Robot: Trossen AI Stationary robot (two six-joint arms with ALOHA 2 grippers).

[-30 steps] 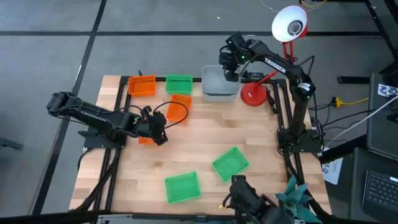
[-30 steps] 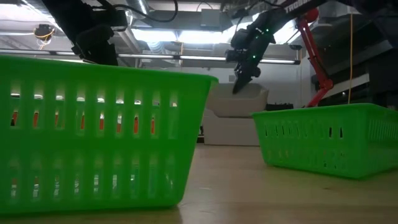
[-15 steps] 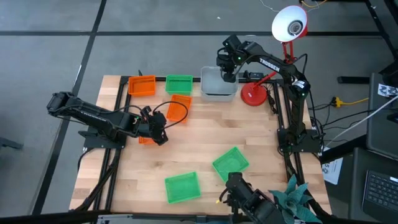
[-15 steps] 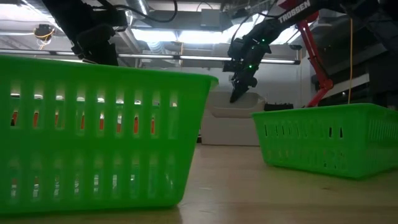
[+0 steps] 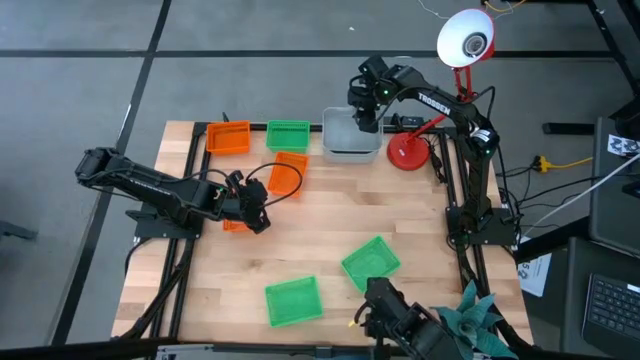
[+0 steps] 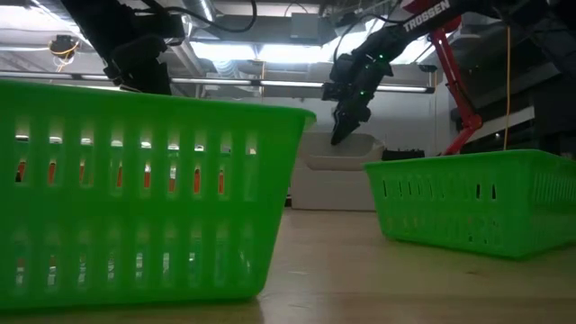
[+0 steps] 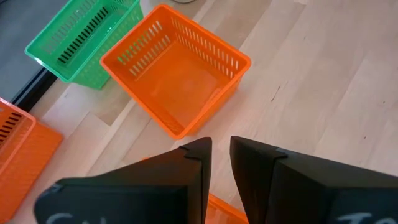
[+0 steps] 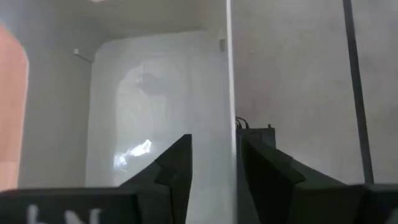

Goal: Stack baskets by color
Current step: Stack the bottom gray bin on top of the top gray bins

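The right gripper [image 5: 362,124] is hovering at the far edge of the table, over the far rim of the grey bin [image 5: 350,140]. Its fingers [image 8: 177,163] are standing apart, one on each side of that rim, and they are clamping nothing. In the low view this gripper [image 6: 338,137] is pointing down at the grey bin [image 6: 333,171], which looks like a stack. Just to the gripper's right is standing the red-based lamp [image 5: 407,152].

The left gripper [image 5: 258,218] is hanging low over the left middle of the table. Its fingers [image 7: 193,171] are showing a narrow gap, and an orange bin [image 5: 236,226] is lying under them; whether they are gripping it cannot be told. Just ahead of this gripper an orange bin [image 7: 176,77] is sitting open side up, flat on the table, clear of the other orange ones [image 5: 293,159]. Beyond them, along the far edge, a green bin [image 5: 288,135] is sitting beside an orange bin [image 5: 228,138].

Two more green bins [image 5: 293,300] [image 5: 370,263] are lying near the front edge, well away from both grippers.
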